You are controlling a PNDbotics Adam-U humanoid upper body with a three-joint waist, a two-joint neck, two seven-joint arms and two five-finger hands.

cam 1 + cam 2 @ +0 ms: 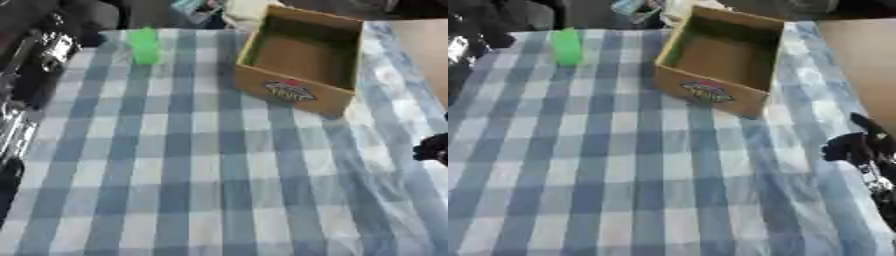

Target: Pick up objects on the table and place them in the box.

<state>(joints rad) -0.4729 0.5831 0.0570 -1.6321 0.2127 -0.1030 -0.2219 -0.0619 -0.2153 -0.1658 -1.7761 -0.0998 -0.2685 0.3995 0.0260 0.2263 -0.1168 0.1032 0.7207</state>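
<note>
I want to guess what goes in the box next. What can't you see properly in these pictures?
- Green object, far left on the checked cloth: too blurred to tell what it is.
- Cardboard box: its near wall hides part of the floor inside.
- Right hand: cut off by the right edge; fingers unclear.
- Left hand: in neither view; only the left arm shows, left edge.
- Box label: words unreadable.

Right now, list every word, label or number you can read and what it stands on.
Nothing can be read.
Cardboard box: a red, blue and yellow logo on its near outer wall, lettering too blurred to read.
Green object: no print visible.
Checked tablecloth: no text.
</note>
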